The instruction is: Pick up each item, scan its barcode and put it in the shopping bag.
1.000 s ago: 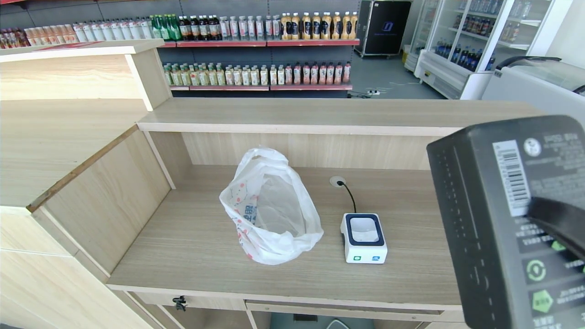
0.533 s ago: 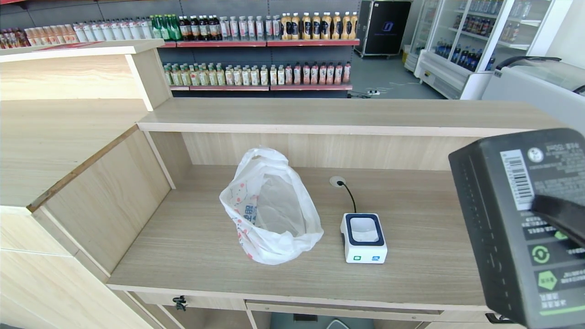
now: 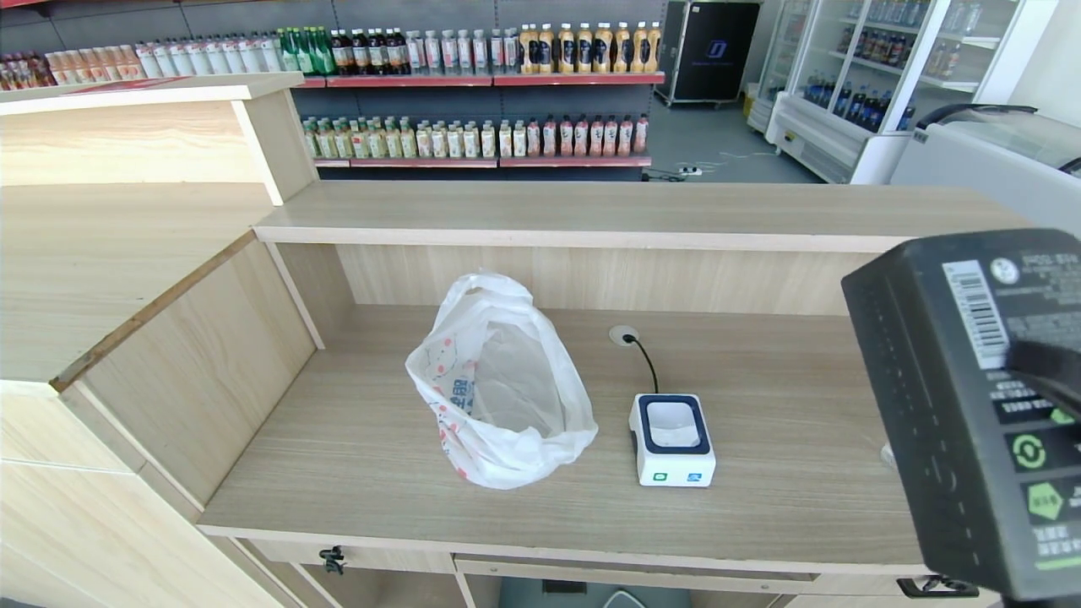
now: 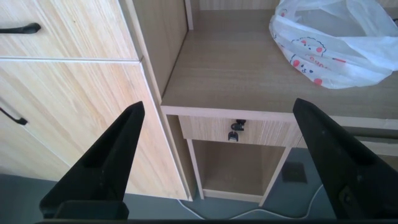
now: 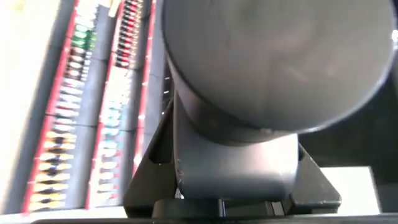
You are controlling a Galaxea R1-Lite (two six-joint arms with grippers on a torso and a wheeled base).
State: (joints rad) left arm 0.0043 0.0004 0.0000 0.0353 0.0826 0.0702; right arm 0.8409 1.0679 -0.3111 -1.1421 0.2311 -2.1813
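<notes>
The dark container [image 3: 954, 405] is hanging in the air to the right of the scanner [image 3: 672, 439], well apart from it and closer to the camera. In the head view your right gripper [image 3: 1045, 382] is clamping it, with one dark finger lying across the label. Its long axis is running tilted, far end up and near end down. The barcode strip is facing up toward the camera, away from the scanner's window. So the coming move is likely calling for a carry leftward to the scanner and a roll that turns the label down. The shopping bag [image 3: 498, 388] is standing open just left of the scanner on the counter [image 3: 380, 473].

In the left wrist view your left gripper [image 4: 216, 107] is hovering with its fingers spread apart and nothing between them. It is sitting higher than the counter top, in front of its front edge, beyond the shopping bag from the scanner.

In the right wrist view the container's round end is looming close. The grip here is probably firm, though the fingers themselves are hard to make out.
</notes>
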